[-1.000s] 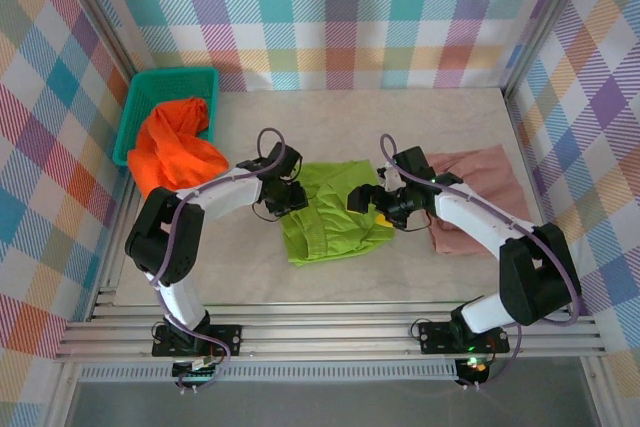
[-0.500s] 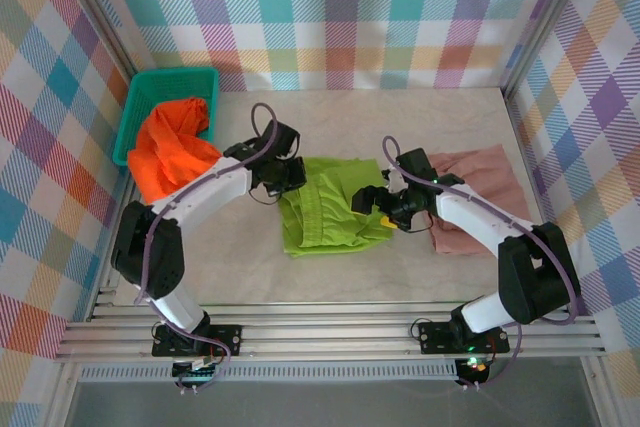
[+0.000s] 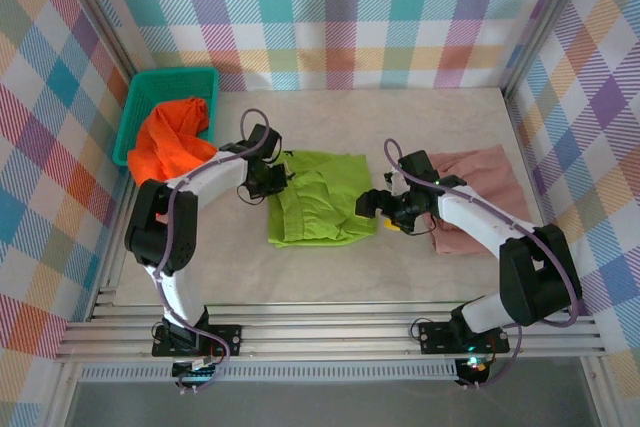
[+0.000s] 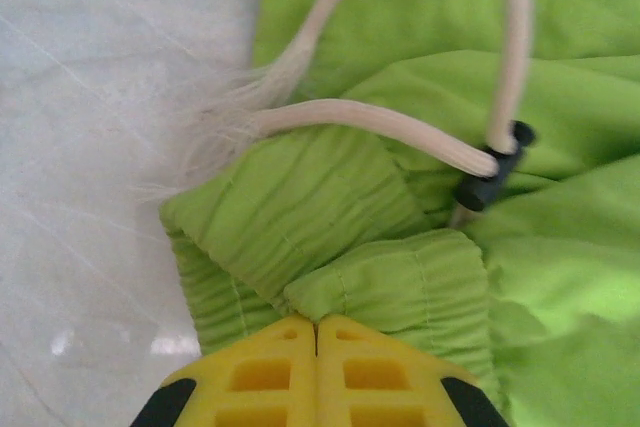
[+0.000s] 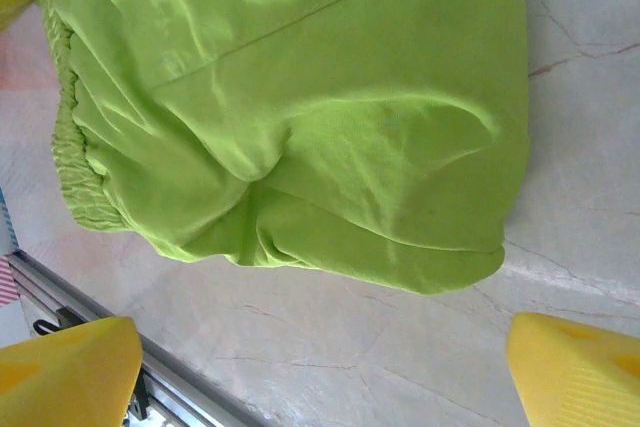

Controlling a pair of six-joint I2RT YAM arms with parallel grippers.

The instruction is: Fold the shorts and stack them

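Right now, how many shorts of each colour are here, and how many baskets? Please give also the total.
orange shorts: 1
lime green shorts: 1
pink shorts: 1
teal basket: 1
Total: 4

The left arm [image 3: 200, 182] rises from its base at the near left, bends at the elbow by the left edge, and sends its forearm to the right and slightly far. Its wrist turns the left gripper [image 3: 272, 179] towards the right. In the wrist view the two yellow fingers [image 4: 260, 377] are pressed flat together, pinching the elastic waistband of the lime green shorts [image 4: 300, 217] at their tips. The right arm [image 3: 480, 222] climbs from the near right base, folds at the elbow near the right edge, and stretches left. The right gripper [image 3: 380, 209] points left, low over the counter, jaws spread wide with nothing between them
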